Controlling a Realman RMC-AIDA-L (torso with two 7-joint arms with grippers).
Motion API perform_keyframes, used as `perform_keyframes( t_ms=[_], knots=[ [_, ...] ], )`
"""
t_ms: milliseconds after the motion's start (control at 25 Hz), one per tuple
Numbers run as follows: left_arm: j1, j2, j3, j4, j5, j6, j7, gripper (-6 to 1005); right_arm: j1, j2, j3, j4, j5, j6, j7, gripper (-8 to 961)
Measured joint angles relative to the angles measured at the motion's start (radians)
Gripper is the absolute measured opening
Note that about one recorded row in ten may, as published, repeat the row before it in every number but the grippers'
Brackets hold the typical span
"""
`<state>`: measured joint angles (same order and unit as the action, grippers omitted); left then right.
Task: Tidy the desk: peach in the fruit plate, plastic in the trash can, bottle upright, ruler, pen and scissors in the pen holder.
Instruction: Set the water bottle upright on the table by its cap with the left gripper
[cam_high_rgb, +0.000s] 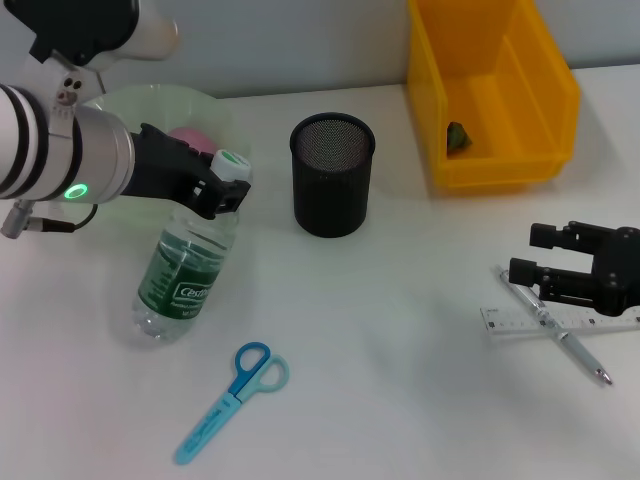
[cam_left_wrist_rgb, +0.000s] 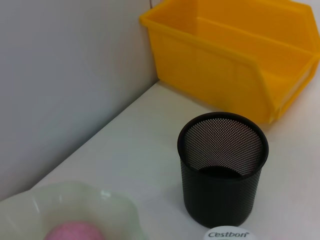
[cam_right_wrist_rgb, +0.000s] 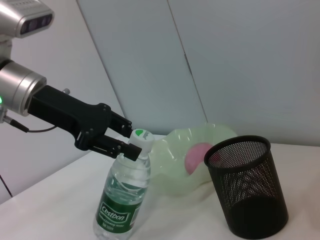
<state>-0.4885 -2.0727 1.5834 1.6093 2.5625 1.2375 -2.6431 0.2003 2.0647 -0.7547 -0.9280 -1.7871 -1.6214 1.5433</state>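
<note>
So the left gripper (cam_high_rgb: 228, 187) has its fingers clamped on the neck of the bottle (cam_high_rgb: 185, 275), which is held at a clear tilt, right in front of the fruit plate (cam_high_rgb: 165, 105) (the pink peach (cam_right_wrist_rgb: 197, 155) sits in it). The black mesh pen holder (cam_high_rgb: 332, 175) stands just beside. The right gripper (cam_high_rgb: 530, 262) hangs over the ruler (cam_high_rgb: 560, 322) and pen (cam_high_rgb: 570, 345), fingers apart. The blue scissors (cam_high_rgb: 232, 400) lie near the bottle. Something green sits in the yellow trash can (cam_high_rgb: 490, 90).

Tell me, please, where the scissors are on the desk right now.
In the head view the blue scissors lie flat on the white desk near its front edge, on the robot's left, just in front of the water bottle.
</note>
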Motion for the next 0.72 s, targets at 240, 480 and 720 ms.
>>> perform_keyframes(
  t_ms=[240,480,720],
  knots=[
    [0.013,0.000,-0.005,0.008,-0.004,-0.002,0.000,435,0.001,0.000,0.000,0.000,0.000,0.000,0.000,739],
    [0.029,0.004,-0.008,0.028,-0.039,-0.003,0.010,436,0.001,0.000,0.000,0.001,0.000,0.000,0.000,739],
    [0.051,0.003,-0.014,0.051,-0.043,-0.009,0.036,436,0.001,0.000,0.000,0.000,0.000,0.000,0.000,739]
  ],
)
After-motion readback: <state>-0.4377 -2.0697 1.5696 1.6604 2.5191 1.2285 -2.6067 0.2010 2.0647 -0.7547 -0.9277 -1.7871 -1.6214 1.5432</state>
